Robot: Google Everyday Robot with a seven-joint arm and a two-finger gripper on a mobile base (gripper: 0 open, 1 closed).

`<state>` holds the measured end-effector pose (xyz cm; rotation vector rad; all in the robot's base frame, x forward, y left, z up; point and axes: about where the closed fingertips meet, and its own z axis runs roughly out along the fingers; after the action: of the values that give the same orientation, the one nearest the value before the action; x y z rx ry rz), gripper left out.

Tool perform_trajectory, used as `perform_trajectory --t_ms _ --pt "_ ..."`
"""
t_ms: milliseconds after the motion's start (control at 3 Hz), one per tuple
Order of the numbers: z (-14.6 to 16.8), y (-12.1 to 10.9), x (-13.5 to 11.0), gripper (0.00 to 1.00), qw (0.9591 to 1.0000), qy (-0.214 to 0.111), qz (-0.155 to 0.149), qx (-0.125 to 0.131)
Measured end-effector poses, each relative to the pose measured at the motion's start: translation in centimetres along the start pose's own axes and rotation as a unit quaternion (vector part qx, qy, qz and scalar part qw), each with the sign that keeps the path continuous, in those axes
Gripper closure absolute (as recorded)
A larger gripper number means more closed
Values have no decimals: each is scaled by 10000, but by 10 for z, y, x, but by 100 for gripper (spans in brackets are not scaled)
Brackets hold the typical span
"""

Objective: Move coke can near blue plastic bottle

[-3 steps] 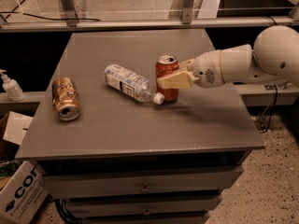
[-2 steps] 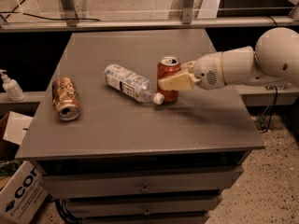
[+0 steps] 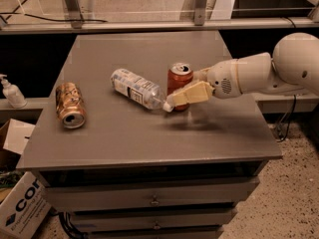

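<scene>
The red coke can (image 3: 177,79) stands upright just right of the table's middle. My gripper (image 3: 185,90) reaches in from the right and is open at the coke can, its near cream finger (image 3: 192,93) lying across the can's lower front. The blue plastic bottle (image 3: 135,87) lies on its side just left of the can, its white cap (image 3: 168,106) pointing at the can's base and almost touching the near finger.
A gold-brown patterned can (image 3: 69,105) lies on its side at the left of the grey table (image 3: 149,138). A white pump bottle (image 3: 11,91) stands on a ledge at far left. Cardboard boxes (image 3: 20,203) sit on the floor at lower left.
The gripper and the coke can have shifted very slightly right and down. The bottle and the gold-brown can have not moved.
</scene>
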<state>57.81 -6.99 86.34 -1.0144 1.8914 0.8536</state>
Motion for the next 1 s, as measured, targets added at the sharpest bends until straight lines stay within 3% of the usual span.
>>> perform_trajectory --t_ms 333,667,1000 --pt "-5 -1 2 0 10000 -4 19 31" --pt "-32 -13 15 0 9994 21 66 353" --pt "-84 -32 47 0 9956 3 196 915"
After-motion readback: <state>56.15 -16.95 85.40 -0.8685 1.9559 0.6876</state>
